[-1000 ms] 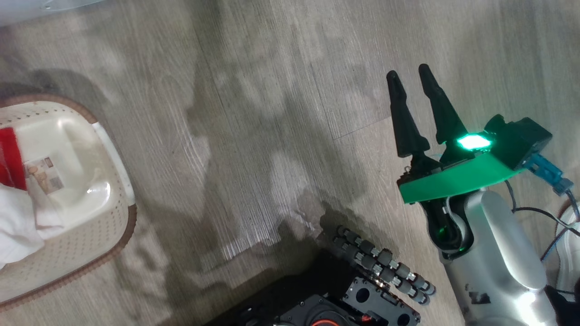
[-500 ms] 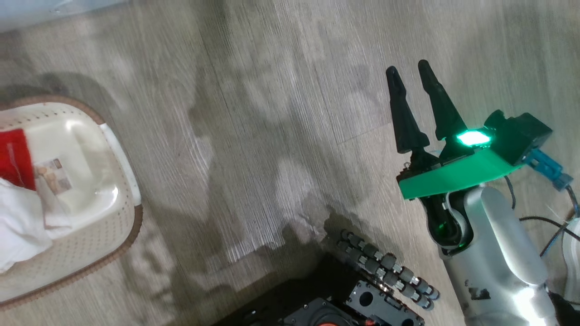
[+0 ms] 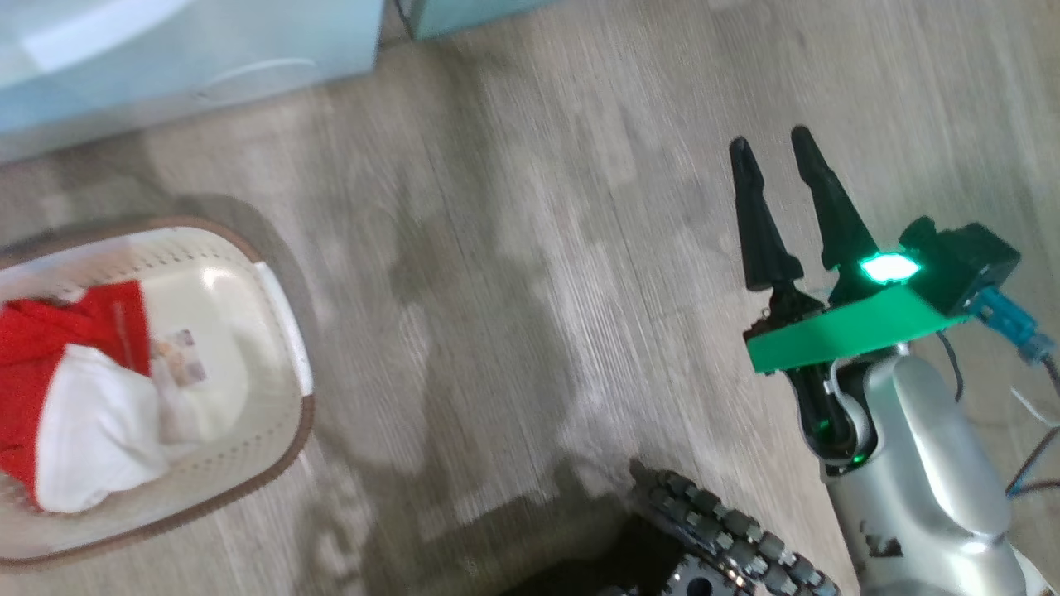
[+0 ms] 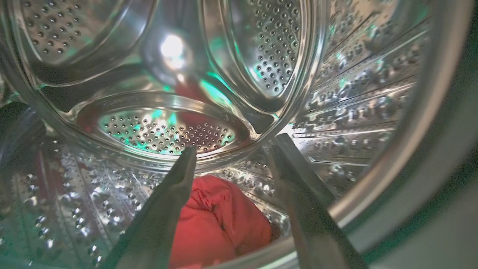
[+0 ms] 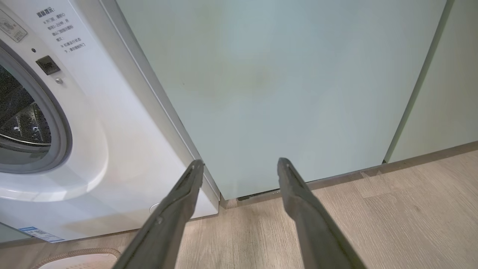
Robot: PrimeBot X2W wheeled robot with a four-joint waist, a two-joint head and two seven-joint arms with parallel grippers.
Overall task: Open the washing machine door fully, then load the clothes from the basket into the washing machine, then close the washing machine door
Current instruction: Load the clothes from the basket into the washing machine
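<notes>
Steel, perforated: drum [image 4: 168,130] of the washing machine [image 5: 112,149].

1. Left pincer [image 4: 234,145]. Reaches into the drum, with both fingers spread wide and nothing between them. A red garment [image 4: 216,220] lies on the drum wall beyond them, toward 6 o'clock in the left wrist view. The left finger covers its near edge and the frame cuts off its bottom. Whether either finger touches it cannot be told.

2. Right pincer [image 3: 770,141]. At 3 o'clock in the head view, held over the wooden floor [image 3: 513,248]. Its fingers point to 12 o'clock with a slight lean to 11, parted and empty. The pale forearm rises from 5 o'clock and carries a green plate [image 3: 845,327] at the wrist. In the right wrist view the fingers aim at a pale teal cabinet [image 5: 280,74]. The washing machine stands at 9 o'clock there, its grey gasket [image 5: 59,123] and part of the drum exposed.

3. Basket [image 3: 281,290]. On the floor at 9 o'clock in the head view, its far side cut off by the frame. The clothes [image 3: 74,397], red and white, lie heaped in its 9 o'clock half. A label [image 3: 178,348] shows on the bare half.

4. Hard to make out. The head view is smeared, so the garments cannot be counted. The rollers [image 3: 729,530] at 6 o'clock are cut off by the bottom edge.
</notes>
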